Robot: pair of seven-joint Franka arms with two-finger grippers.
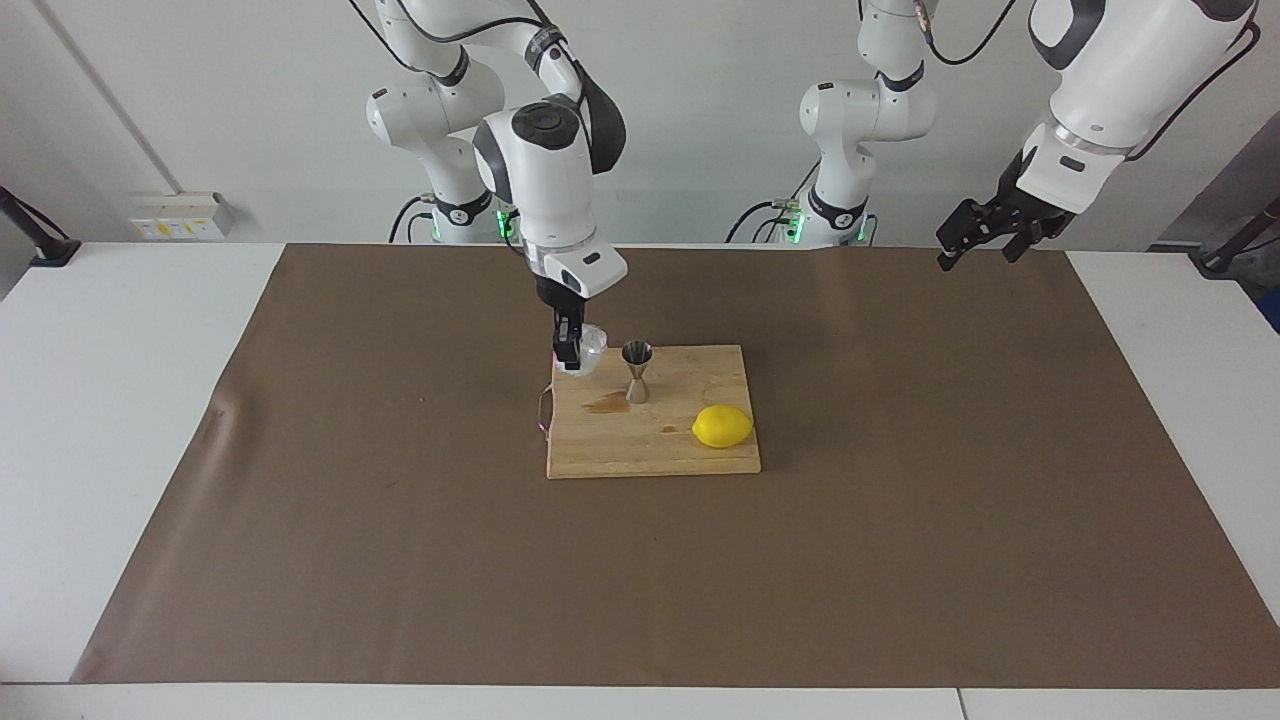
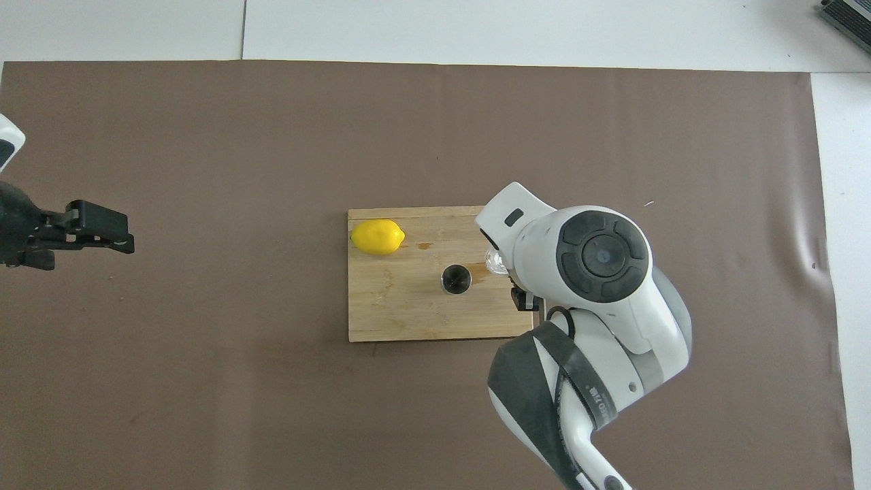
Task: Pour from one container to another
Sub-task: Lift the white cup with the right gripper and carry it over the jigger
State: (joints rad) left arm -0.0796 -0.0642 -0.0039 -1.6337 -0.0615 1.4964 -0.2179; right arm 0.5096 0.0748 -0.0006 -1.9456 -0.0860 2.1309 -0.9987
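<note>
At the table [image 1: 130, 420] spread with a brown mat [image 1: 400, 560], the right claw [image 1: 572, 352] hangs over the cutting board's [image 1: 640, 445] edge toward the right arm's end, pinching the small translucent ribbed cup [image 1: 591, 347], which is held aloft just beside the rim of the metal jigger [image 1: 637, 371] and apart from it; in the overhead view only a sliver of the cup [image 2: 495, 260] shows past the arm's white wrist, and the claw's fingertips are hidden there. The hourglass jigger stands upright on the wooden board, on the part nearer to the robots, its open mouth a dark circle from above [image 2: 456, 279]. A brownish wet stain [image 1: 606, 404] lies on the board just beside the jigger's foot, toward the right arm's end. A yellow lemon [image 1: 722, 427] rests on the board's corner farther from the robots, toward the left arm's end, well apart from the jigger. The left claw [image 1: 982, 240] waits in the air over the mat's edge at the left arm's end of the table, its fingers spread and holding nothing; from above it juts in over the mat [image 2: 102, 228].
</note>
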